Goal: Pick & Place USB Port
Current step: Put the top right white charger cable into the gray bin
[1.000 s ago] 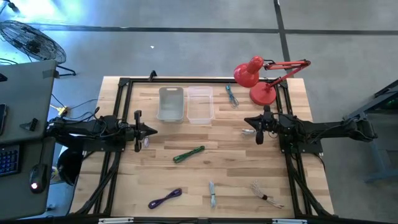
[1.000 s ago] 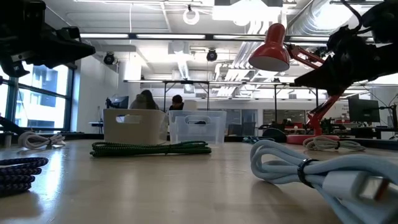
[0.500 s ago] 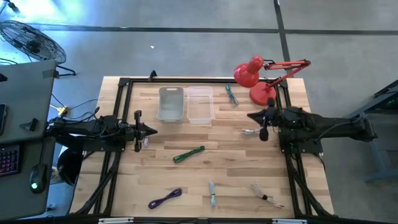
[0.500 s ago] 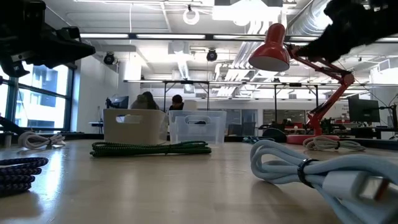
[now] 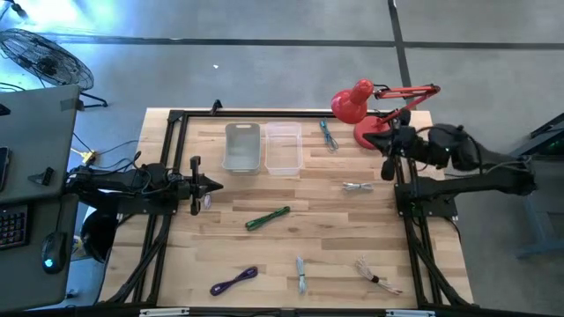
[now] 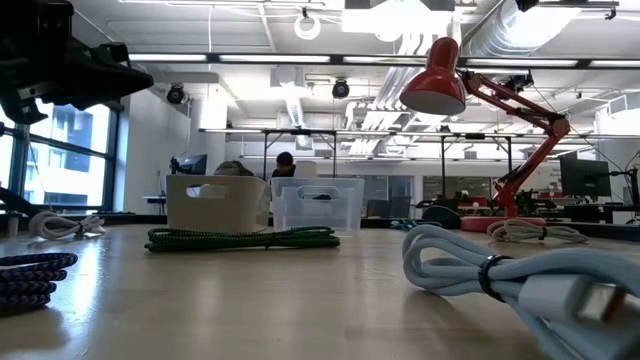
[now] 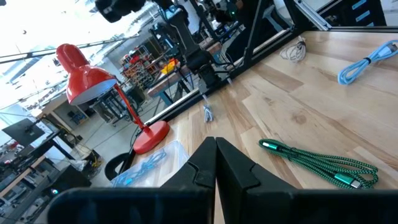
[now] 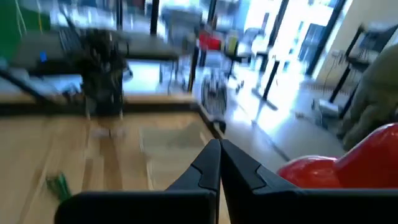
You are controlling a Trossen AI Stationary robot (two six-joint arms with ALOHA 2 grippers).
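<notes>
Seen from above: a wooden counter (image 5: 326,220) with a red desk lamp (image 5: 363,114) at the far right corner, taken here as the landmark.

Right tool (image 5: 388,166) now pulled back and up, just beside the lamp's base, fingers pressed together and holding nothing. A second ago hanging lower and further in over the counter, above the small white cable (image 5: 354,186) that lies in front of the lamp; half a second ago already sliding back toward the lamp. Now gone altogether from the low view, where only the lamp's shade and arm remain at upper right. White cable left in the same spot throughout, never lifted.

Left tool (image 5: 195,185) waiting far across the counter from the lamp, fingers likewise closed and empty, unchanged.

Also unmoved: grey bin (image 5: 242,146) and clear bin (image 5: 283,147) side by side, left of the lamp; blue cable (image 5: 328,135) between the clear bin and the lamp; green cable (image 5: 267,217) near the counter's middle; purple cable (image 5: 233,280), pale blue cable (image 5: 300,274) and a beige cable (image 5: 374,276) along the near edge, well away from the lamp.

Likely meaning: no pick made yet, the right arm apparently retreating or repositioning rather than grasping. Which item counts as the USB piece cannot be told for certain.
</notes>
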